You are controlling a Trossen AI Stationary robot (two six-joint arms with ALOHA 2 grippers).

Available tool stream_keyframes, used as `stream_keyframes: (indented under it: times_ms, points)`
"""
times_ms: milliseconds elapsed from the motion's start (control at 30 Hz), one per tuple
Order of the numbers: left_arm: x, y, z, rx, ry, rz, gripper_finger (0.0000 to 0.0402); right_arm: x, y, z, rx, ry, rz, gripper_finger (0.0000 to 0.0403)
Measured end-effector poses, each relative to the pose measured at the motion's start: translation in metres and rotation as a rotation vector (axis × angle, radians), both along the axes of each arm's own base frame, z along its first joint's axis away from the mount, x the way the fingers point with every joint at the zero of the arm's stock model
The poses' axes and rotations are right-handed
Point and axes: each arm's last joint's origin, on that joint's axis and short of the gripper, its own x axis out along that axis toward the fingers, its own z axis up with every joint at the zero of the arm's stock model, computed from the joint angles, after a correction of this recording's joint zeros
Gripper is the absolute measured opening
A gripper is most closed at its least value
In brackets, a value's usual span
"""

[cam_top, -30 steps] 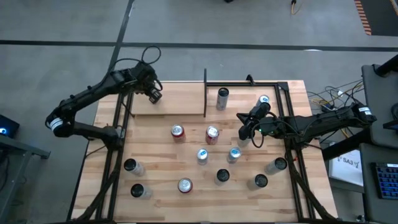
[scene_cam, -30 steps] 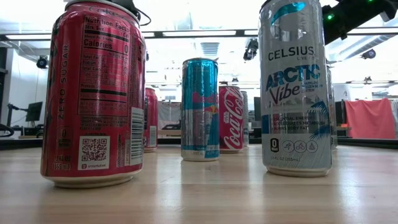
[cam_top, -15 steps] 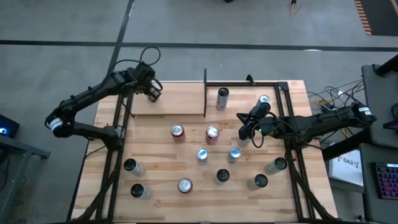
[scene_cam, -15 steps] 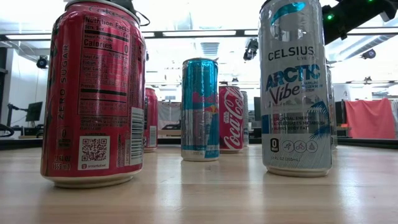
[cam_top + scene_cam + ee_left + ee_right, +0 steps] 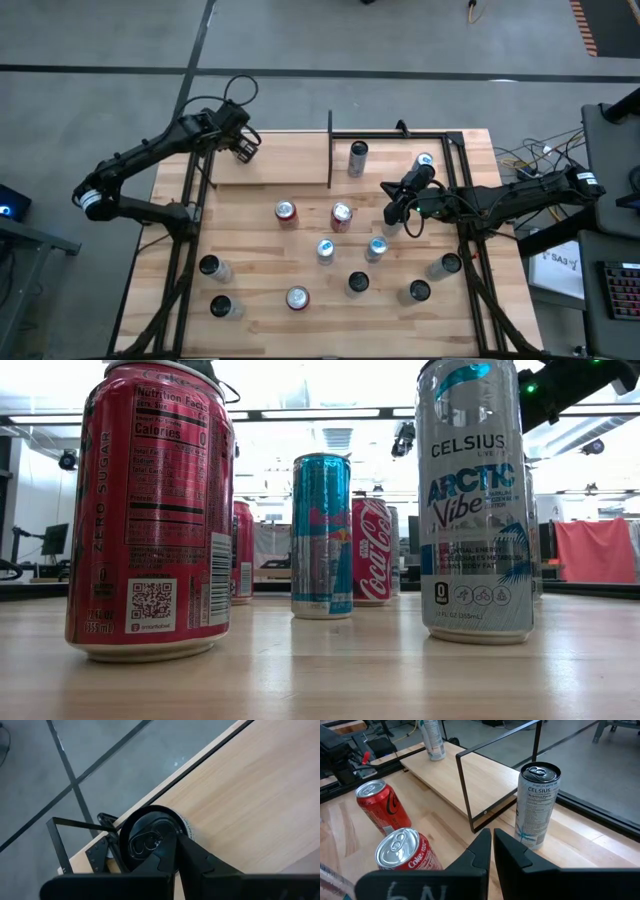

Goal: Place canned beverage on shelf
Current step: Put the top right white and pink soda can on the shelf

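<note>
One can [image 5: 150, 837] stands on the shelf's [image 5: 285, 165] far left corner, under the left gripper [image 5: 245, 148], jaws pressed together. Right gripper [image 5: 392, 212], likewise closed and empty, hangs right of the shelf. Placement looks done; withdrawal remains.

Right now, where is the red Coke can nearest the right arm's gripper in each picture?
High view: the Coke can stands mid-table.
Low view: it is far back, just right of the blue can.
Left wrist view: not in it.
Right wrist view: it is the nearest can, top showing.
Shared landmark: the second red can beside it, seen in those three views.
</note>
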Motion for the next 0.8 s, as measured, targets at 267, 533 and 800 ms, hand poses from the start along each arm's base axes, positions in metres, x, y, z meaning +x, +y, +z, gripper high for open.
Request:
stream_keyframes:
  times_ms: [267,533,800]
  points:
    - [-0.003,-0.012,0.016,0.005,-0.137,-0.064,0.0,0.0,0.0,0.0,-0.001,0.001,0.001,0.0013]
    - [0.007,-0.018,0.014,-0.16,-0.335,-0.268,0.0,0.0,0.0,0.0,-0.002,0.002,0.001,0.0013]
    - [0.006,-0.012,-0.016,-0.124,-0.187,-0.121,0.0,0.0,0.0,0.0,-0.002,0.005,0.001,0.0013]
